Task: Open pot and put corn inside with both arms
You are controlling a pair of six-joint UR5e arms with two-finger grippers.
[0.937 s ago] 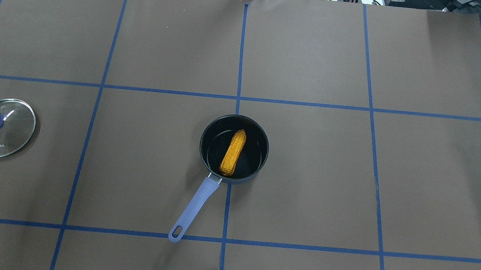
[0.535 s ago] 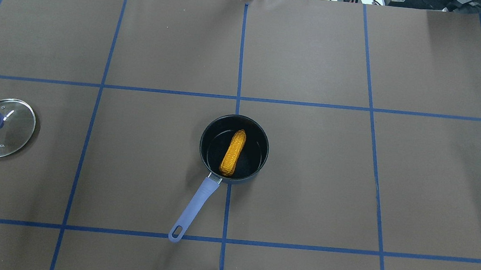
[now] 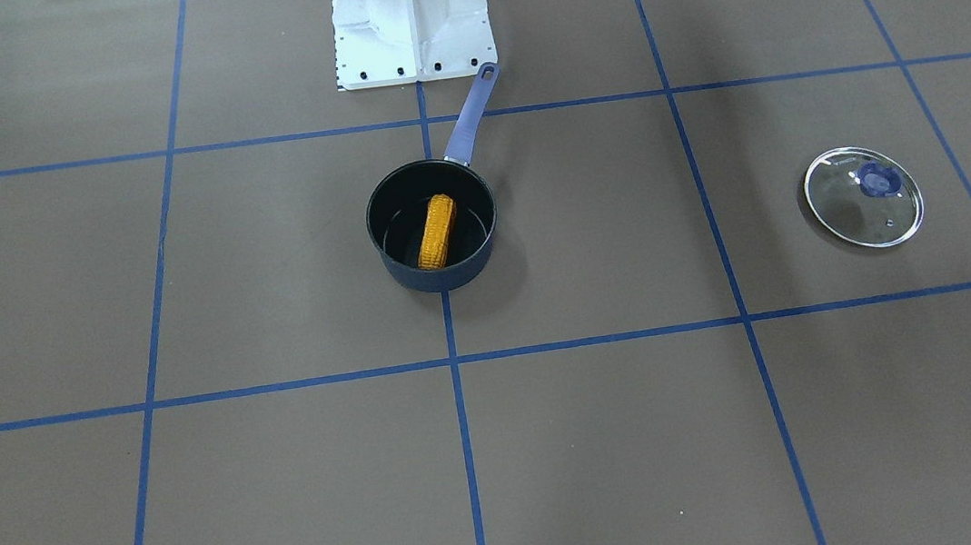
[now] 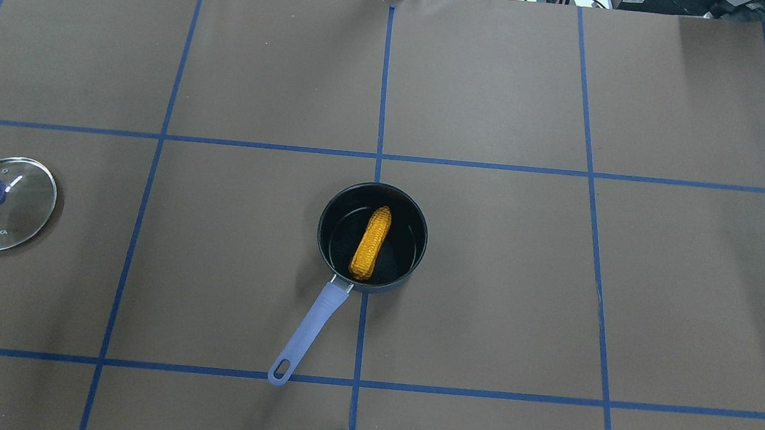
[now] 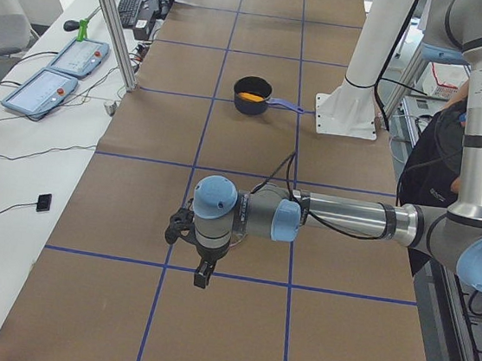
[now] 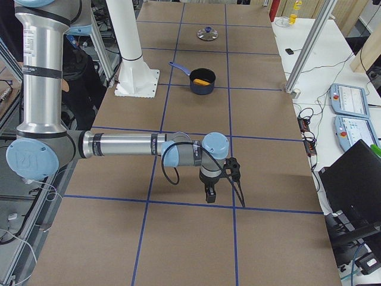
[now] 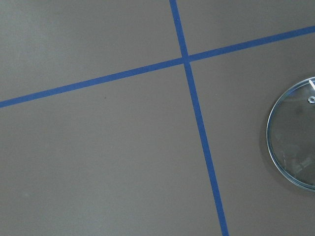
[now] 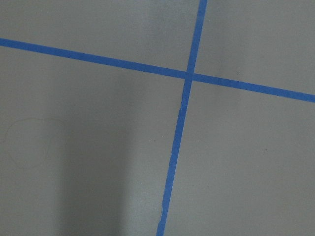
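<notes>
- Gripper state is unreadable: the left gripper (image 5: 201,276) hangs fingers-down over bare table (image 4: 487,286), and the right gripper (image 6: 209,195) does the same at the other end. Only the side views show them, so I cannot tell whether the fingers are apart or together. Nothing shows in either.
- The left wrist view catches one edge of the lid (image 4: 4,203), so that gripper is near the glass. The right wrist view has only tape and table.
- The lid lies flat, knob up, well apart from the pot (image 4: 336,228) on the robot's left.
- The pot sits at mid-table on the centre tape line, uncovered. Its handle (image 4: 314,327) points back toward the base (image 3: 411,16).
- The corn (image 4: 371,242) lies slantwise inside the pot, and the job looks done to me.
- Risks from here, as I judge them:
  - A low sweep of either arm over mid-table could catch the handle — the pot would spin or tip and the corn could roll out.
  - A descent or sideways move by the left gripper could clip the lid and skid it toward the table edge.
  - The corn spans most of the pot, so a hard knock might lift one end over the rim.
</notes>
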